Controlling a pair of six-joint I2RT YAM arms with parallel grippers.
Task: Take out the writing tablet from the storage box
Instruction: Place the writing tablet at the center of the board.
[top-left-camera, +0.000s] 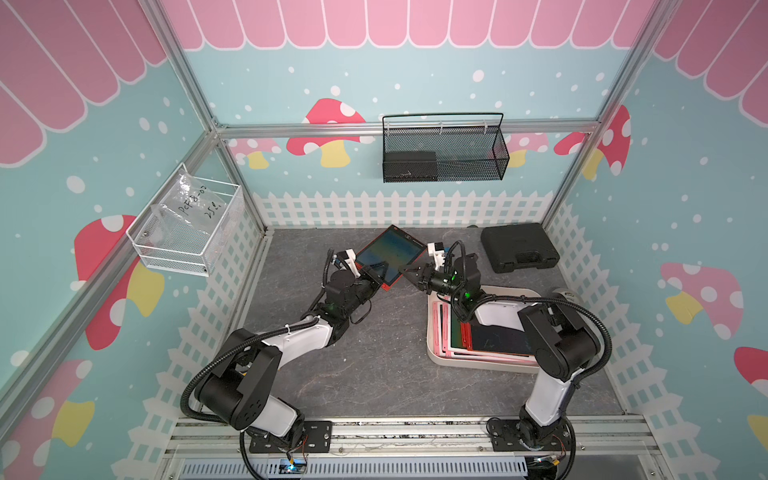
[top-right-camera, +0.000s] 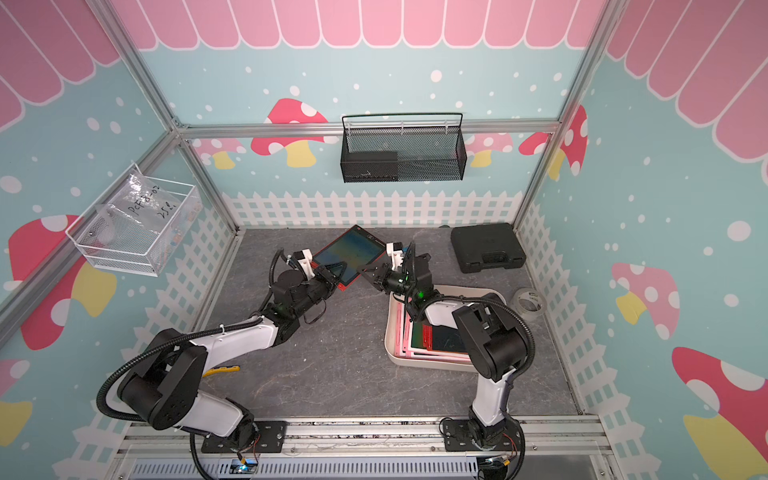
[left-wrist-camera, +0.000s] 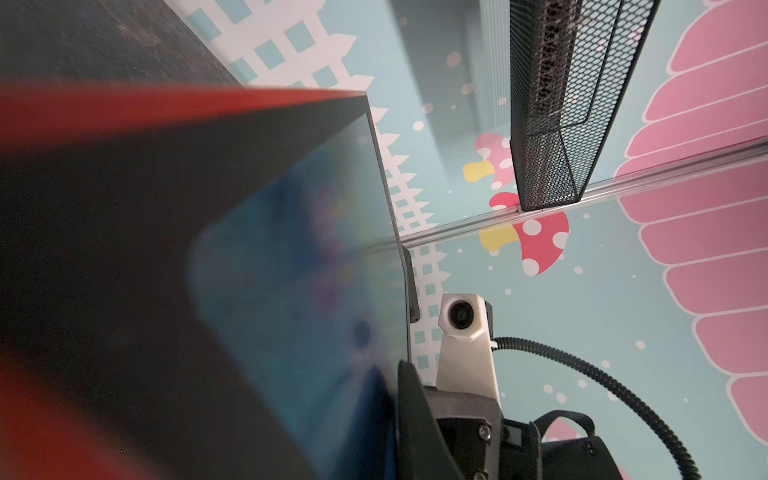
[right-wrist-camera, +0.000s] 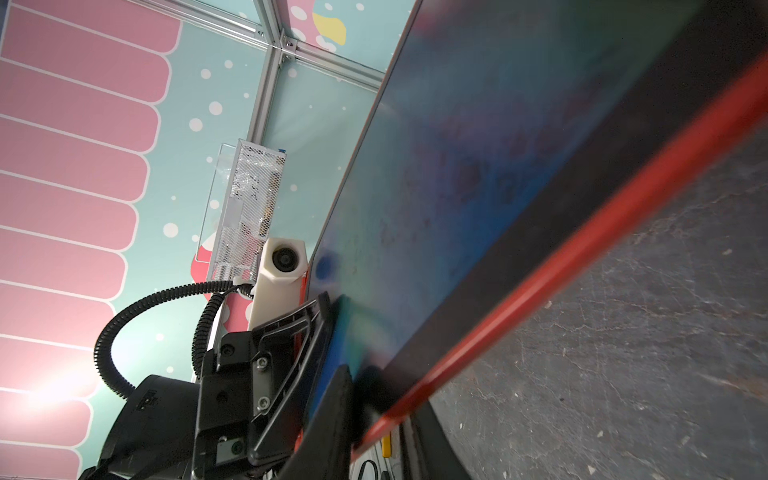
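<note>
A red-framed writing tablet (top-left-camera: 390, 255) (top-right-camera: 349, 253) with a dark screen hangs tilted above the grey table, left of the storage box. My left gripper (top-left-camera: 372, 274) is shut on its near-left corner. My right gripper (top-left-camera: 405, 272) is closing on the near-right edge, and in the right wrist view one of its fingers (right-wrist-camera: 332, 415) lies against the screen (right-wrist-camera: 478, 187) while the other sits behind the red edge. The cream-white storage box (top-left-camera: 434, 357) (top-right-camera: 388, 345) lies under my right arm, with more tablets (top-left-camera: 498, 338) stacked in it, red and pink framed.
A black hard case (top-left-camera: 519, 247) lies at the back right of the table. A black mesh basket (top-left-camera: 444, 153) hangs on the back wall and a white wire basket (top-left-camera: 187, 224) on the left wall. A tape roll (top-right-camera: 528, 299) and a yellow-handled tool (top-right-camera: 224, 370) lie on the table.
</note>
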